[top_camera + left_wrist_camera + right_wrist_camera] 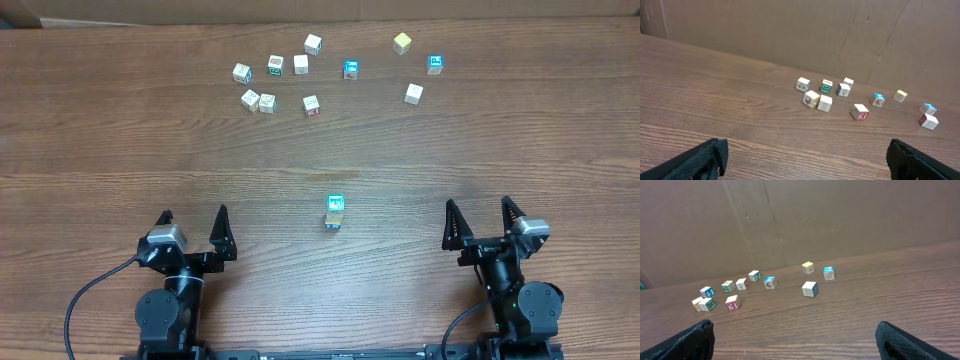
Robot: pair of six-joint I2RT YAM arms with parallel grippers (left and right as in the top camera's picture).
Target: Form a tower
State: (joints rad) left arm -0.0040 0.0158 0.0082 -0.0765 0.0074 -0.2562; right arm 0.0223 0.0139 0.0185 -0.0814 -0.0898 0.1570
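Observation:
The tower (335,212) is a narrow stack of small pale cubes with a cyan-green top, standing near the table's front middle in the overhead view; neither wrist view shows it. My left gripper (192,225) sits open at the front left, well to the tower's left, with nothing between its fingers (710,157). My right gripper (481,218) is open too, at the front right, and its fingers (897,340) hold nothing. Loose single cubes (268,102) lie scattered across the far side, also in the left wrist view (824,103) and the right wrist view (810,288).
Among the far cubes are a yellow-topped one (402,43), two blue-topped ones (351,69) (435,65) and a red-printed one (860,112). A brown cardboard wall (840,215) rises behind the wooden table (120,140). Black cables (85,295) run from both grippers.

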